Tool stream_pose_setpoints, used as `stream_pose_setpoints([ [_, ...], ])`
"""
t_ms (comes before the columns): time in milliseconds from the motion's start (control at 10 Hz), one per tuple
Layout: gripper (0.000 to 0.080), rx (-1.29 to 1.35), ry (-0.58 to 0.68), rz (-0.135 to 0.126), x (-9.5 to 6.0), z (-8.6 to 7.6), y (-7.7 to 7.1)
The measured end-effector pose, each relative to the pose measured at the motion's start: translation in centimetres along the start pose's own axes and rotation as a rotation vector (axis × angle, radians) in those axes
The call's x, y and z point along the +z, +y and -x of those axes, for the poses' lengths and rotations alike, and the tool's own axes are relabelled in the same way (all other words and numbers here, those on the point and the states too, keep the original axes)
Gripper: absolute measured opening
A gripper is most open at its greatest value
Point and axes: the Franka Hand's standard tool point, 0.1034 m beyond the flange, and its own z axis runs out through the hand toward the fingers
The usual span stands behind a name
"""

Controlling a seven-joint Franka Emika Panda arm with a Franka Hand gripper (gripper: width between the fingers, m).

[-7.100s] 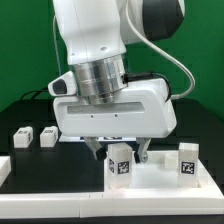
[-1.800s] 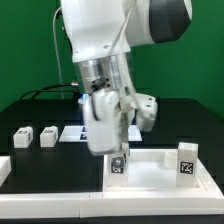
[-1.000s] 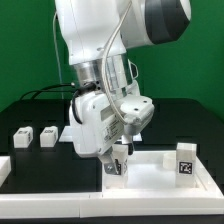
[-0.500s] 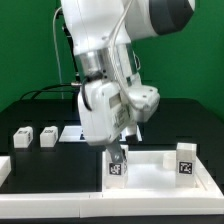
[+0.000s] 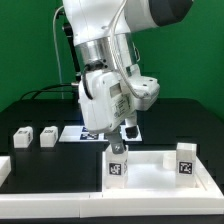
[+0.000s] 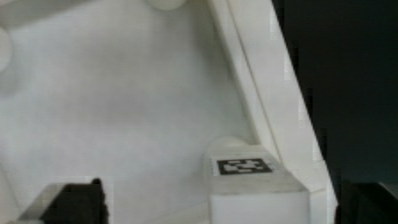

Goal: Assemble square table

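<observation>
On the black bench [image 5: 50, 165], toward the exterior view's right, your square table slab [image 5: 150, 180] is lying flat. The left peg [image 5: 117, 166] and right peg [image 5: 186, 161] are standing upright on it. The claw [image 5: 118, 138] is hanging over the left peg, spread wide and gripping nothing. You are also seeing two spare pegs, the first [image 5: 22, 135] and the second [image 5: 46, 135], sitting close together at the exterior view's left.

Exterior view: I log bright, even light; mild glare on the glossy white robot arm [image 5: 105, 30]; matte black tabletop [image 5: 25, 112] reads dark. Wrist view: dimmer, greyish, soft-focus; large white plastic square slab [image 6: 125, 120] shaded, the peg's black-white tag [image 6: 246, 166] blurred.
</observation>
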Motion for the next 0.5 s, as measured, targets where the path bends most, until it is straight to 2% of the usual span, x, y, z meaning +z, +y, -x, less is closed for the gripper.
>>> stream_pose_setpoints([
  [200,0.0649,-0.023,0.001,0.001,0.05,-0.02,0.02],
  [400,0.0649,-0.157,-0.008,-0.009,-0.19,-0.17,0.18],
  [500,0.0649,-0.306,-0.011,-0.012,-0.49,-0.40,0.40],
])
